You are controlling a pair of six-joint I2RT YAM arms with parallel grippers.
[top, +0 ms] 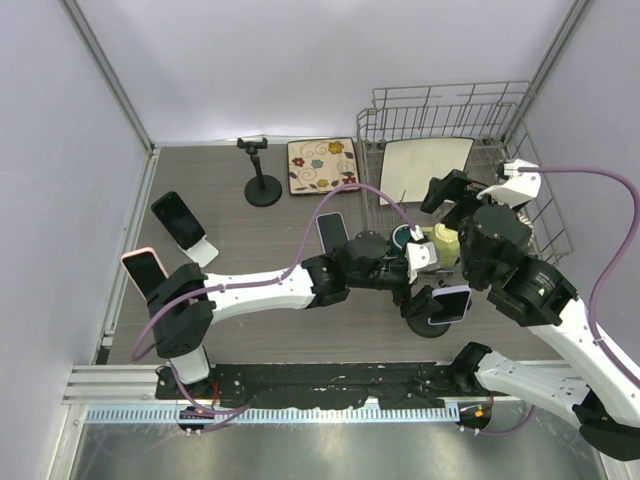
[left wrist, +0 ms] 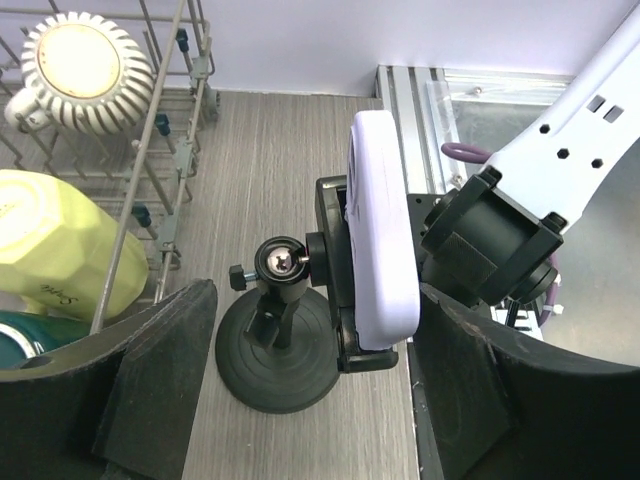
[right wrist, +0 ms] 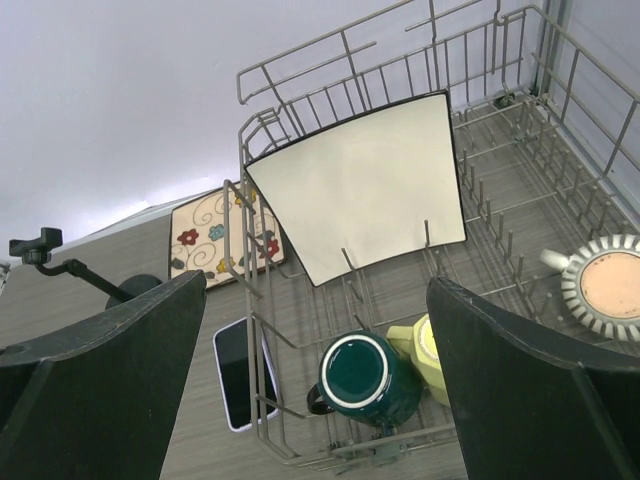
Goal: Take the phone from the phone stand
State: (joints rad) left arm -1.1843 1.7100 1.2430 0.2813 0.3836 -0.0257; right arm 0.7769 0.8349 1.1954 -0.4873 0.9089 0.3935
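Left wrist view has the phone (left wrist: 380, 220) seen edge-on, pinched in the clamp of the stand (left wrist: 277, 355), with the clamp tipped over on its ball joint so the pale case edge faces the camera. I read that as why the left gripper (left wrist: 315, 310) sits straddling it: one finger is out past the stand base and the other just beside the phone's far side, lined up to squeeze across the thickness. Its jaws are spread wide, touching nothing that I can see and holding nothing. Phone is not out yet, and the stand sits on the table near the front edge, just by the rack (top: 450, 100). Right gripper (right wrist: 315, 290) hangs over the rack above the plate (right wrist: 365, 185), fingers fully apart and empty, my guess parked clear or ready to steady the stand
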